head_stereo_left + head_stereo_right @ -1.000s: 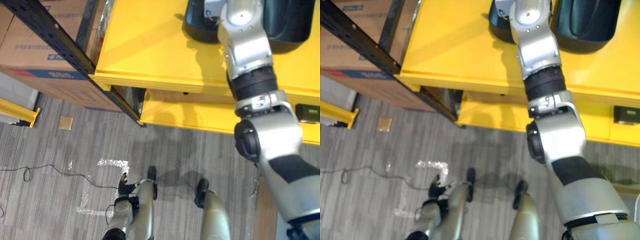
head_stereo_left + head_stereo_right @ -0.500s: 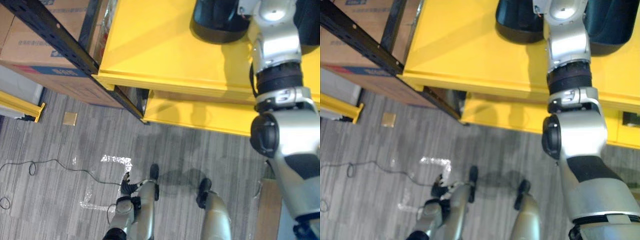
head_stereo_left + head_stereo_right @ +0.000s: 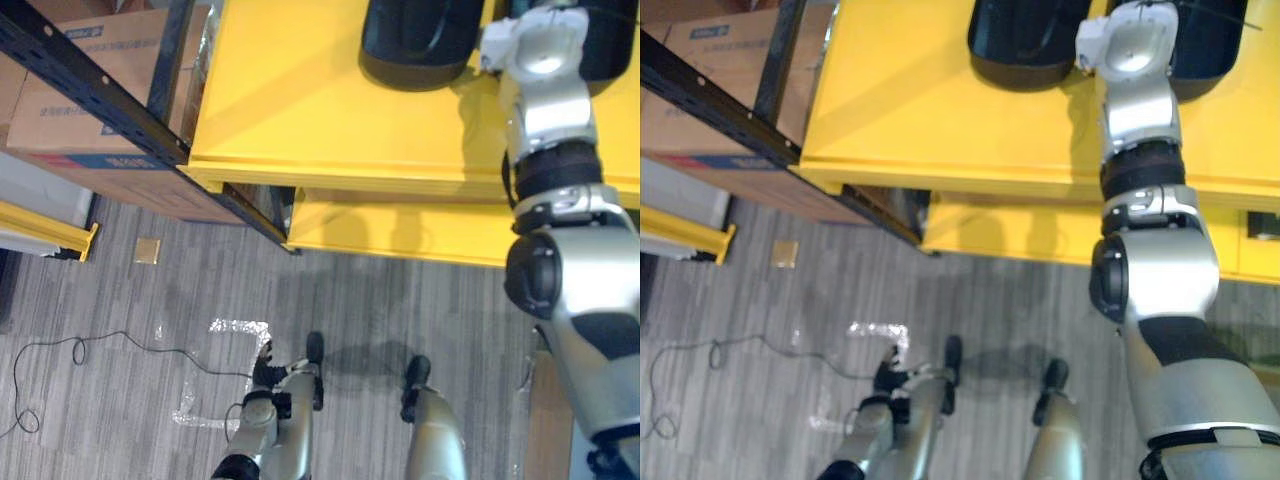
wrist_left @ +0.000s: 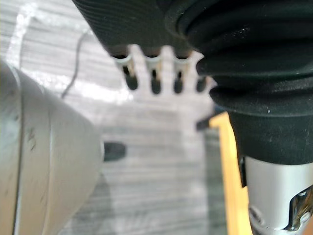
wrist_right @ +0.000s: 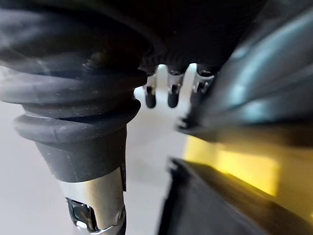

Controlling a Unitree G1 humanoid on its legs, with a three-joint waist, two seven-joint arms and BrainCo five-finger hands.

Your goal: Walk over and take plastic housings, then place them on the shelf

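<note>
Two black plastic housings sit on the top board of the yellow shelf point(image 3: 300, 110), side by side with a strip of bare yellow between them: the left housing point(image 3: 420, 40) and the right housing point(image 3: 1212, 45). My right arm point(image 3: 1137, 110) comes up from the lower right and lies across the shelf's front edge into that gap, the wrist level with the housings. In my right wrist view, my right hand point(image 5: 169, 95) shows a row of straight fingers, apart and holding nothing. The glossy dark wall of one housing is just beside them; I cannot tell whether a fingertip touches it. The other housing's edge lies nearer my wrist, with yellow board between the two. My left hand point(image 3: 262, 372) hangs low at my side over the grey floor point(image 3: 120, 400), fingers straight, relaxed and empty. To the left, cardboard boxes point(image 3: 40, 110) stand in a black rack point(image 3: 100, 95).
</note>
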